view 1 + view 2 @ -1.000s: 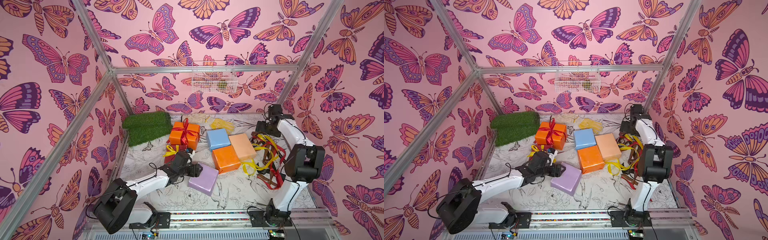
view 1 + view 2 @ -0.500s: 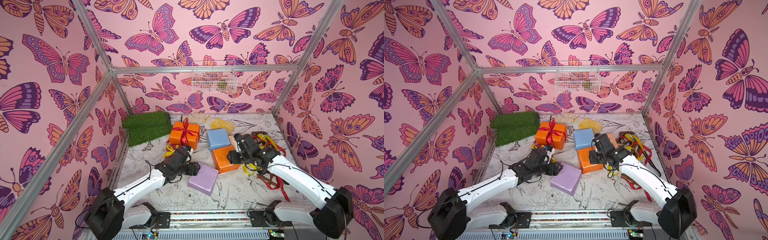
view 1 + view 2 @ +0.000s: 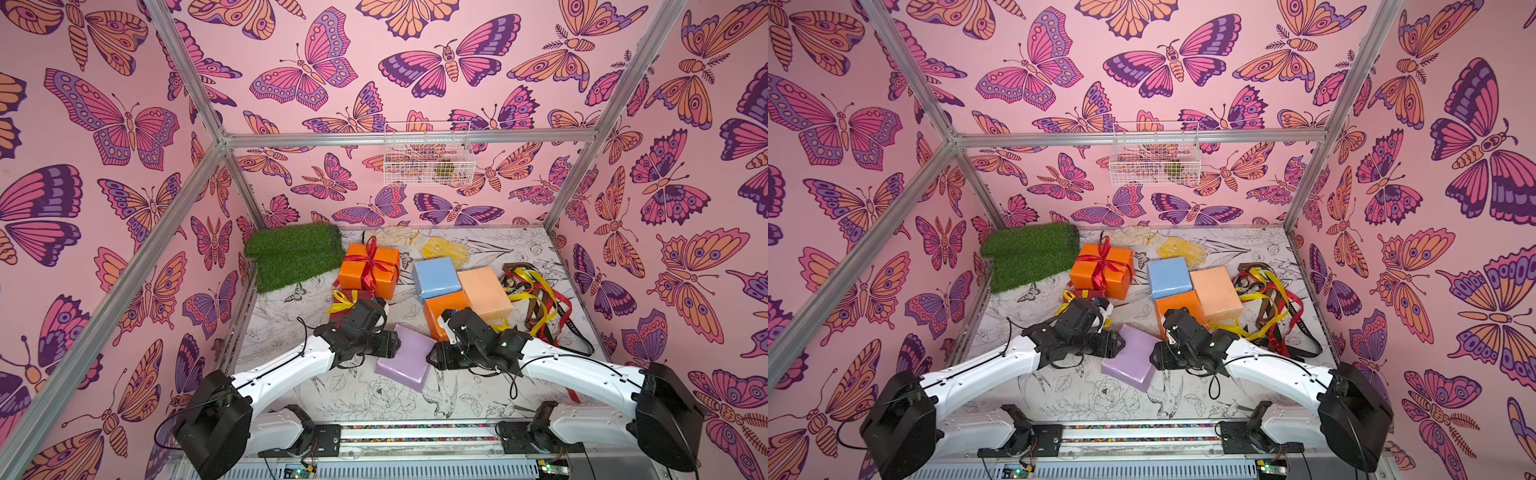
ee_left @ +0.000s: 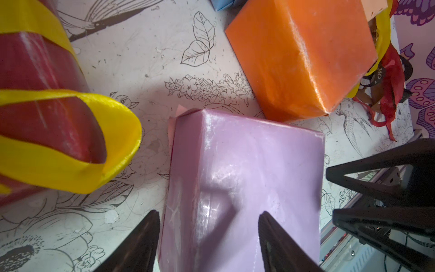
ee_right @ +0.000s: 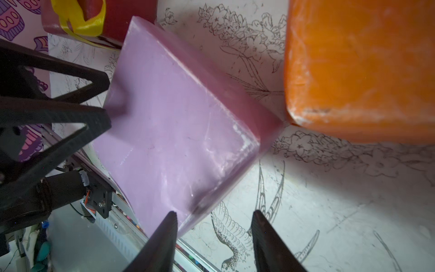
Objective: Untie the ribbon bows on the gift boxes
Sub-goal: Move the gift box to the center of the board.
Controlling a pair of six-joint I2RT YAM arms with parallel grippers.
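lilac paper-wrapped box [image 3: 402, 362], no ribbon, on worktop [image 3: 353, 395] between arms. left claw [image 4: 208, 213] half-wide astride its end, right claw [image 5: 214, 212] half-wide at its corner, neither clamped: probably to clear it away. yellow satin bow [image 4: 113, 141] on dark red box [image 4: 47, 122] not yet untied.

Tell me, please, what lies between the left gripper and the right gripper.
The lilac box lies there, with the left gripper at one end and the right gripper at the other; both top views show it.

L fingers [image 4: 141, 245], R fingers [image 5: 162, 242] apart
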